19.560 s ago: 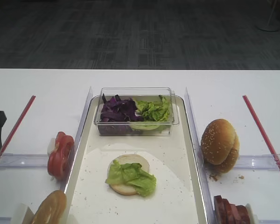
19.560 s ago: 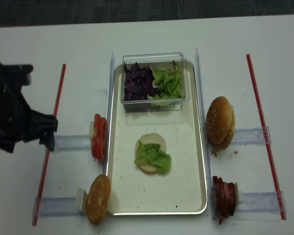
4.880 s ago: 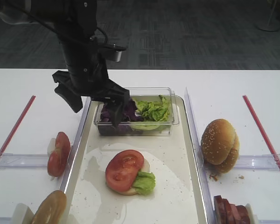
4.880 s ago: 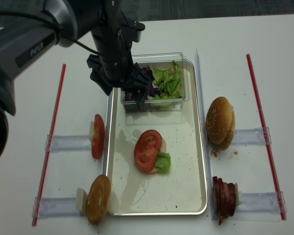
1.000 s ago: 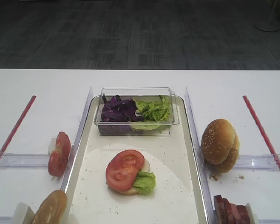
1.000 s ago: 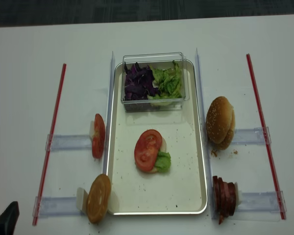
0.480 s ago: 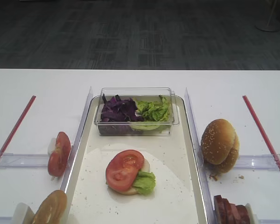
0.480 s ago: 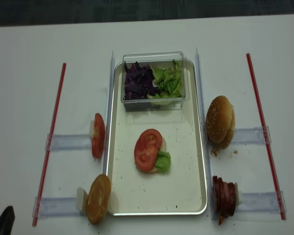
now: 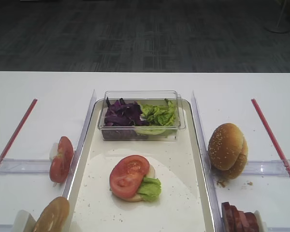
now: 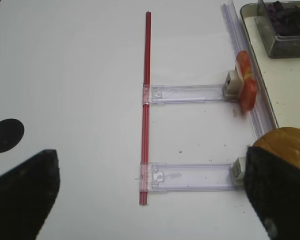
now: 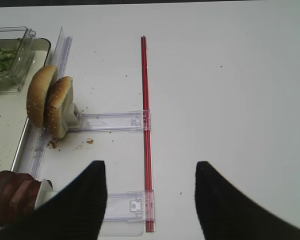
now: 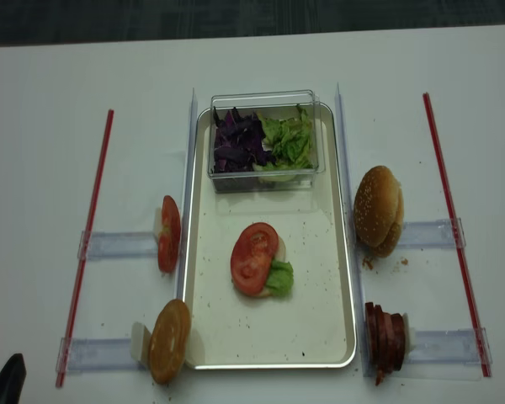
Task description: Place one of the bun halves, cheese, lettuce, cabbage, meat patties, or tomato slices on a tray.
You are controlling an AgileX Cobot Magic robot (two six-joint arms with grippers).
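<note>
a: the arm's gone from over the tray [image 12: 343, 278]. a few seconds ago it was hanging by the clear box [image 9: 140, 115], now only a dark corner of it shows at the bottom left of the overhead view.

b: and a tomato slice [image 12: 253, 257] lies on the stack mid-tray, over the lettuce [image 12: 279, 279] and the bottom bun half [image 9: 135, 195]. much earlier that stack was just bun and leaf.

a: so one piece is placed. i'd call that step done.

b: the tomato slices [image 12: 168, 234] left on the rack beside the tray's left rim look fewer than they were.

a: how's the left tool [image 10: 140, 192]?

b: its fingers are wide apart with nothing between them, over bare surface [image 10: 80, 90] beside the red strip [image 10: 146, 100]. right tool [image 11: 149, 200] likewise parted and empty, above the right-hand racks.

a: the rest?

b: cabbage [image 12: 240, 143] in the box, seeded bun halves [image 12: 379, 210] and meat patties [image 12: 385, 338] on the right, another bun half [image 12: 168, 340] front left. none of it has shifted in the last second.
</note>
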